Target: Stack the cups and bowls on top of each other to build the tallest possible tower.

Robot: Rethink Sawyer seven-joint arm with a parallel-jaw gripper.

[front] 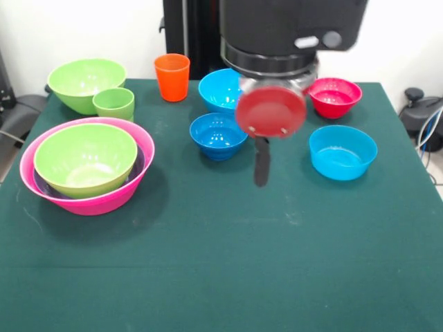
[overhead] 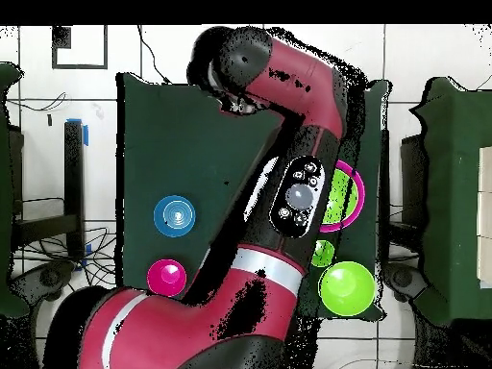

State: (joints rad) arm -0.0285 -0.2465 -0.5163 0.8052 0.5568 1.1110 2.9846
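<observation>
**Green desk in a white room**

A dark green cloth covers the desk (front: pixel 208 263). Behind it stands a plain white wall (front: pixel 83 28), evenly lit. From overhead, the floor (overhead: pixel 423 58) is pale tile with dark seams. Cables (overhead: pixel 48 207) trail beside the desk, and dark furniture (overhead: pixel 452 192) stands on either side.

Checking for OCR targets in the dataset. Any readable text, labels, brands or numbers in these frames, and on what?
None can be read.
Arm: round button panel carries small marks, too small to read.
Bowls, such as the pink bowl, and the orange cup: plain, no print visible.
Table: no labels.
</observation>
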